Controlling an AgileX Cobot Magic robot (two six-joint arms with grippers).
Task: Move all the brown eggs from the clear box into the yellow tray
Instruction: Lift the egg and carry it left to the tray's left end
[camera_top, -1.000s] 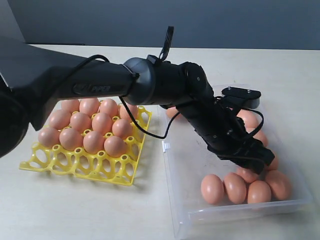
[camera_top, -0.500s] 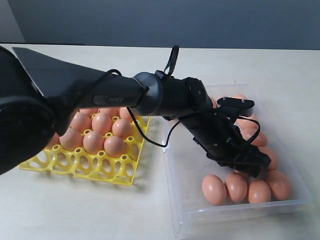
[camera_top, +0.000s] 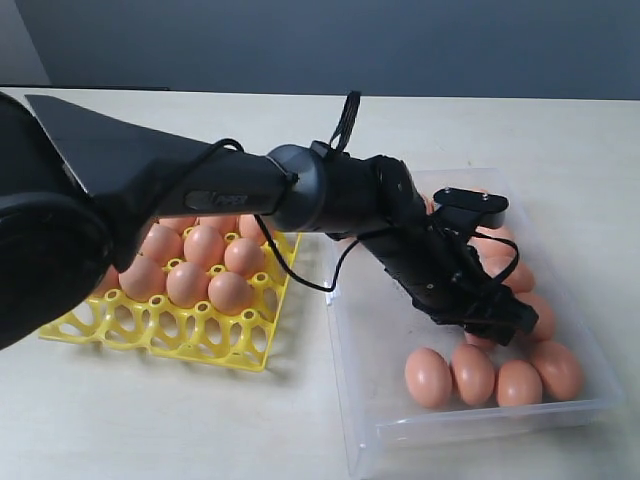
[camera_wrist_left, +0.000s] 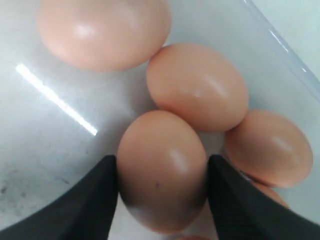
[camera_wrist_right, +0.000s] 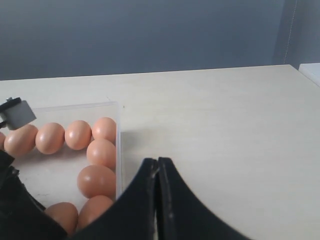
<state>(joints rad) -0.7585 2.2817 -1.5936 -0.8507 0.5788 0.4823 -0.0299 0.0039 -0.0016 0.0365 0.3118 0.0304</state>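
Note:
My left gripper (camera_top: 505, 318) reaches down into the clear box (camera_top: 345, 340). In the left wrist view its fingers (camera_wrist_left: 100, 200) press both sides of one brown egg (camera_wrist_left: 162, 170), which rests on the box floor among other eggs (camera_wrist_left: 197, 87). A row of brown eggs (camera_top: 470, 372) lies along the box's near wall, and more sit behind the arm. The yellow tray (camera_top: 150, 325) to the left holds several brown eggs (camera_top: 205, 245) in its rear cups. My right gripper (camera_wrist_right: 158, 161) is shut on nothing, above the table beside the box wall (camera_wrist_right: 119, 150).
The left arm (camera_top: 330, 190) stretches across the tray's right side and the box's left rim. The tray's front row of cups stands open. Pale tabletop (camera_wrist_right: 225, 130) spreads beyond the box by the right gripper.
The left gripper has sunk lower into the box, and its fingers have drawn in against one egg.

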